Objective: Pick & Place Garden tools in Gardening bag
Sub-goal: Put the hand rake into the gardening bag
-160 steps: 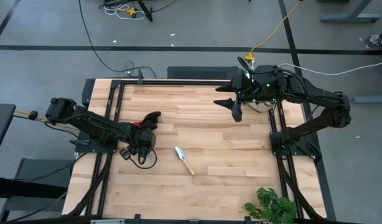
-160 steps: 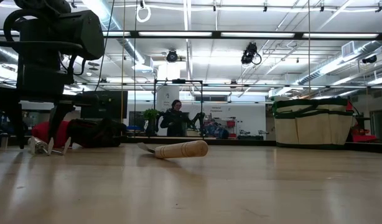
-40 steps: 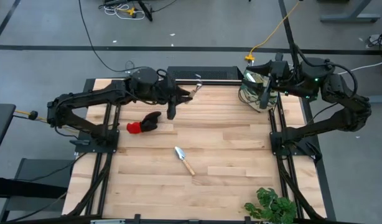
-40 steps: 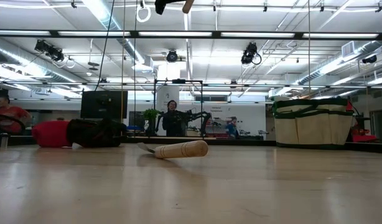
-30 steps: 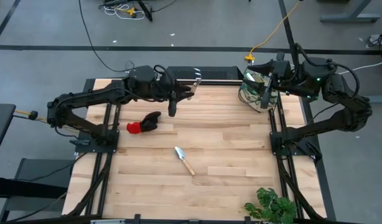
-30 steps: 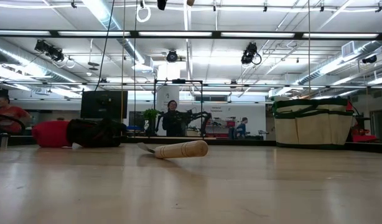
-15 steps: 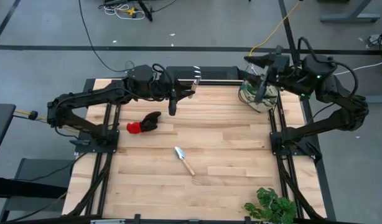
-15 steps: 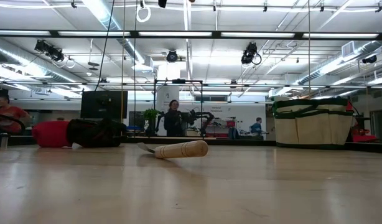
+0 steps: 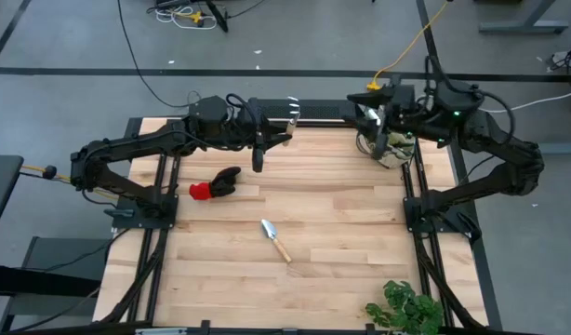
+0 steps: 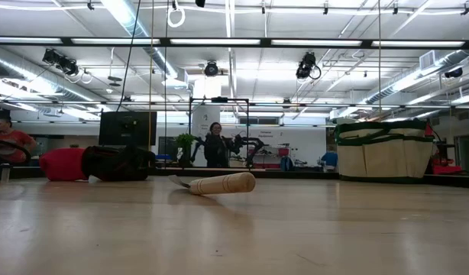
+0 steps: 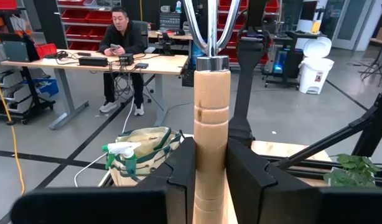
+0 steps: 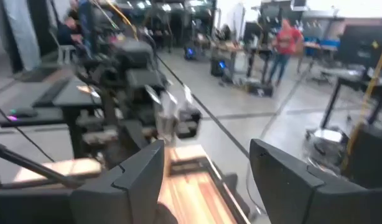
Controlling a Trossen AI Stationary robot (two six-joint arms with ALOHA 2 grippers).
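Right tool (image 9: 377, 140), spread empty, has swung over the bag (image 9: 390, 149). Left tool (image 9: 263, 141) pinches the rake (image 9: 287, 123), mid-carry; next, hold it still for the right tool to take.

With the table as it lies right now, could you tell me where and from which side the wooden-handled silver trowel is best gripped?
Grip the wooden-handled silver trowel at mid-handle, coming straight down from above. It lies flat and alone on the wooden table, its round handle angled toward the near right, so the fingers should close across the handle. The flat blade sits too close to the surface to pinch well.
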